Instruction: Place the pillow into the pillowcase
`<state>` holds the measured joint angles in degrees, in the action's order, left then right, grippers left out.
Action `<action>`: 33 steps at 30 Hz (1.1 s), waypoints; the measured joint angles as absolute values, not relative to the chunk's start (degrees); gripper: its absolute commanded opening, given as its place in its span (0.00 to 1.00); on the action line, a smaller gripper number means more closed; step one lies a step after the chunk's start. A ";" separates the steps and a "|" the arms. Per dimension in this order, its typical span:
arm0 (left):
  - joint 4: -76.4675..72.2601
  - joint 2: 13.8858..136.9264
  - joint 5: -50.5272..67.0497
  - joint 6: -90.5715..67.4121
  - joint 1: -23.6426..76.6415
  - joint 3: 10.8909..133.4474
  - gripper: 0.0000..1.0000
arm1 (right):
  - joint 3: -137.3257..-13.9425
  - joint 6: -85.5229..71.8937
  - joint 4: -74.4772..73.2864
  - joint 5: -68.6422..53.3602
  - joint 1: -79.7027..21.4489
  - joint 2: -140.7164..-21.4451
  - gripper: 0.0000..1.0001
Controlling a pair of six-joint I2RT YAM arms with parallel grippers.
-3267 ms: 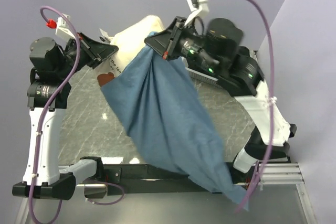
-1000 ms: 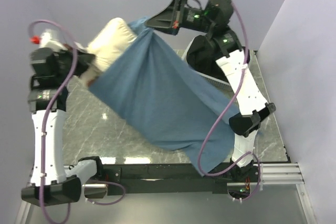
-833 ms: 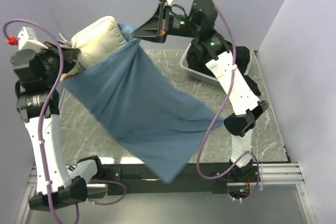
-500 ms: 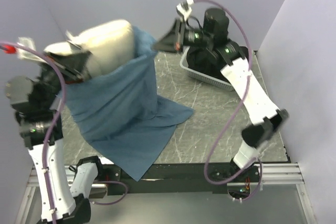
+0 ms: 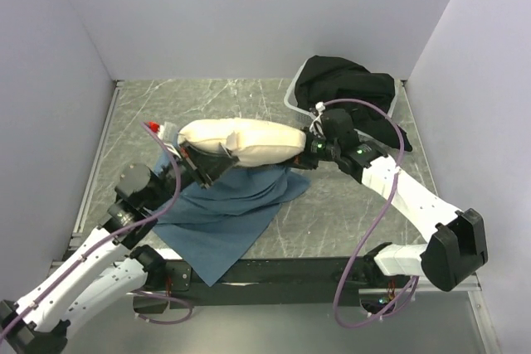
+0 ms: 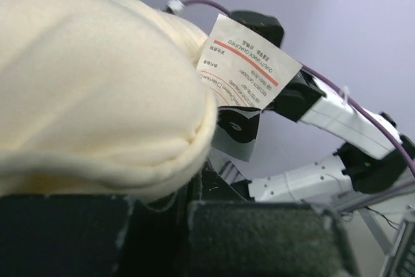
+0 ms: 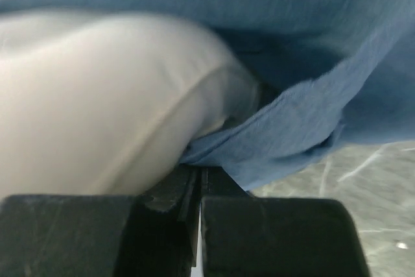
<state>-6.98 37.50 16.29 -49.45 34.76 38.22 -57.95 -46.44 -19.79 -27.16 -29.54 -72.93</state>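
The cream-white pillow (image 5: 241, 142) is held up above the middle of the table, its top bare. The dusty-blue pillowcase (image 5: 228, 209) lies wrinkled under and in front of it. My left gripper (image 5: 202, 165) is at the middle of the pillow's front side. In the left wrist view it (image 6: 185, 202) is shut at the pillow's (image 6: 84, 95) seamed corner, beside a white care tag (image 6: 243, 72); no blue cloth shows there. My right gripper (image 5: 309, 148) is at the pillow's right end. In the right wrist view it (image 7: 200, 176) is shut on an edge of the pillowcase (image 7: 292, 134), with the pillow (image 7: 84, 102) against it.
A light basket (image 5: 292, 97) heaped with black cloth (image 5: 348, 84) stands at the back right, just behind my right arm. Purple walls close the table on the left, back and right. The pillowcase's lower corner (image 5: 207, 267) hangs over the near edge.
Both arms have dropped from high up to nearer the table. The pillow and pillowcase came down with them, and the case, which hung below, now lies crumpled under the pillow.
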 measured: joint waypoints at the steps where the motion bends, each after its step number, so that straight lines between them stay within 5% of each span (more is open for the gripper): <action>1: -8.45 37.12 15.22 -49.71 36.86 37.12 0.01 | -57.84 -46.02 -20.40 -26.11 -29.34 -72.84 0.00; 6: -10.31 38.09 8.88 -49.71 46.57 36.42 0.02 | -62.85 -43.94 -23.09 -23.14 -27.59 -75.46 0.00; 10: -8.80 40.60 1.98 -49.01 54.39 39.70 0.18 | -70.83 -43.68 -24.82 -23.18 -26.61 -80.42 0.00; 14: -7.07 44.56 1.26 -49.23 58.72 45.32 0.57 | -81.89 -43.79 -26.02 -23.16 -25.50 -86.63 0.00; 17: -6.00 47.64 2.83 -49.28 60.20 48.36 0.71 | -88.88 -43.72 -26.61 -22.94 -25.34 -89.43 0.00; 25: 0.97 56.18 9.23 -49.98 61.12 53.54 0.80 | -87.57 -43.79 -23.79 -25.89 -26.00 -86.96 0.00; 33: 8.91 51.27 7.22 -48.16 61.12 68.53 0.74 | -82.24 -42.96 -22.24 -26.35 -26.26 -86.13 0.00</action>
